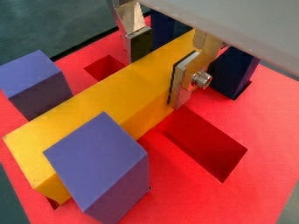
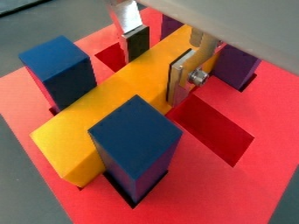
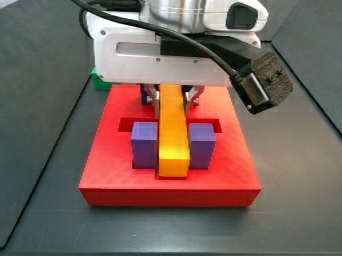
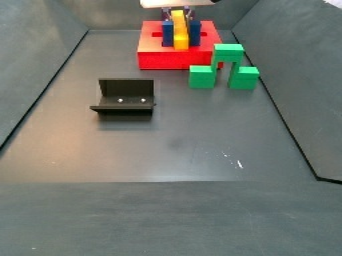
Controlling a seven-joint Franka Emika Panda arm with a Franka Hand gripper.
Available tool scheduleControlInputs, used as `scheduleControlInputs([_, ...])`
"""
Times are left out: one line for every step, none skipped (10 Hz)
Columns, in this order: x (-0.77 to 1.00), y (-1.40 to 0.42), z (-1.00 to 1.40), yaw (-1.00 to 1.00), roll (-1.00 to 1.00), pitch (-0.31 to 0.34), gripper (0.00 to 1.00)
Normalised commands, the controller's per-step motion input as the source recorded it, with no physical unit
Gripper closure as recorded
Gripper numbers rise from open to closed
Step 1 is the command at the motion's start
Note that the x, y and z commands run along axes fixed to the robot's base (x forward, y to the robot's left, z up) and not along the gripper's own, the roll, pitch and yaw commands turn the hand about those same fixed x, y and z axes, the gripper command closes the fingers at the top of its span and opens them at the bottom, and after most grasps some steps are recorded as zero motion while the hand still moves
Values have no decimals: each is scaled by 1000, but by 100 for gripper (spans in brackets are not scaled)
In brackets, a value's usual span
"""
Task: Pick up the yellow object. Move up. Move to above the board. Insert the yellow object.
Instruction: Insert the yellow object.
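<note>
The yellow object (image 1: 105, 109) (image 2: 117, 109) is a long bar lying across the red board (image 1: 271, 114) (image 2: 41, 166) between blue and purple posts. In a side view the bar (image 3: 174, 140) runs between two purple posts (image 3: 143, 145), and its top is lower than theirs. My gripper (image 1: 160, 74) (image 2: 158, 74) straddles the bar's middle, with a dark pad against each long side. It is shut on the bar. A side view shows the gripper (image 3: 174, 98) low over the board's (image 3: 167, 190) back half.
Open slots (image 1: 205, 144) (image 2: 216, 131) are cut in the board beside the bar. Posts (image 1: 100, 166) (image 2: 138, 149) stand close on both sides of it. On the dark floor are a green U-shaped block (image 4: 222, 68) next to the board and the fixture (image 4: 124, 97).
</note>
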Motion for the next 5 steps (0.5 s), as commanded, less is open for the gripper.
scheduleControlInputs([20, 0, -86, 0, 83, 81, 100])
scheduleControlInputs([34, 0, -66, 0, 67, 90, 100])
scheduleControlInputs([6, -9, -120, 0, 161, 123, 100])
scheduleControlInputs([0, -114, -131, 37, 407, 179, 100])
scheduleControlInputs([0, -26, -54, 214, 237, 90, 100])
